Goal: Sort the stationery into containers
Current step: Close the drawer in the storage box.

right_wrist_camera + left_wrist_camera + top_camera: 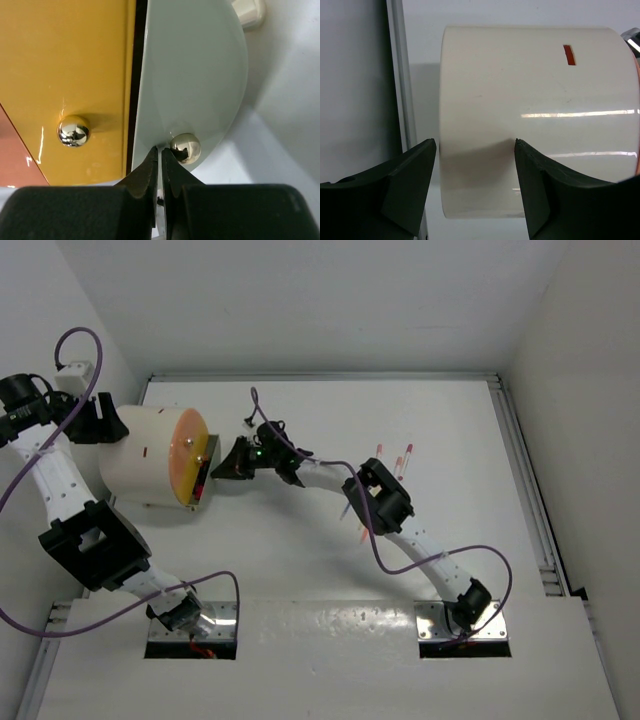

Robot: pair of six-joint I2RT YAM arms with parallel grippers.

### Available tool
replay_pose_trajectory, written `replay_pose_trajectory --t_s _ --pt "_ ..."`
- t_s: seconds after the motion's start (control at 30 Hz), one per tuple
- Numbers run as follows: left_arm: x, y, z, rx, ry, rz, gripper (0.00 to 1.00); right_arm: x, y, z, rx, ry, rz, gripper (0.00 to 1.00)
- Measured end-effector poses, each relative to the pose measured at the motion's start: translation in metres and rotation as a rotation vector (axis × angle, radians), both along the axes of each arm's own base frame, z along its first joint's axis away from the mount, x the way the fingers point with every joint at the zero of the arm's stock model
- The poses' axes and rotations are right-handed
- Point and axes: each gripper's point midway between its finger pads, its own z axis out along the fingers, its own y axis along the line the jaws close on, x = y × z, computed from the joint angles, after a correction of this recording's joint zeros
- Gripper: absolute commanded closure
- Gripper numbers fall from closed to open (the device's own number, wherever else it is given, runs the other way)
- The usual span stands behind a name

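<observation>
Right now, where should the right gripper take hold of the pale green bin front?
Take its round brass knob, the only thing standing out from the flat pale green bin front. Come straight at the face, one finger each side. The right gripper sits shut beside it; open first.

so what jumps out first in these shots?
The big white drum with its round orange face sits at the left of the table, and the right arm is stretched across to that face. The right claw is shut beside a shiny knob on a pale greenish panel, next to a yellow panel. The left claw stands open at the drum's back end; thin pens lie loose mid-table.
</observation>
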Motion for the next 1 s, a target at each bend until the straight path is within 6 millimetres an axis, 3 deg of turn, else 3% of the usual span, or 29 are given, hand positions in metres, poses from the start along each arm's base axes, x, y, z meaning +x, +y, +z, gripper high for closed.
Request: replay_pose_trajectory --t_s 0.43,0.73,1.0 --pt "0.002 -0.004 -0.002 0.003 -0.02 -0.033 0.31 0.017 0.011 0.002 0.047 -0.042 -0.048 0.89" --pt "0.002 -0.004 -0.001 0.008 -0.023 -0.041 0.31 0.027 0.014 -0.018 0.033 -0.05 -0.101 0.83" --pt "0.002 -0.003 -0.002 0.014 -0.024 -0.047 0.32 0.028 0.019 -0.018 0.043 -0.091 -0.111 0.78"
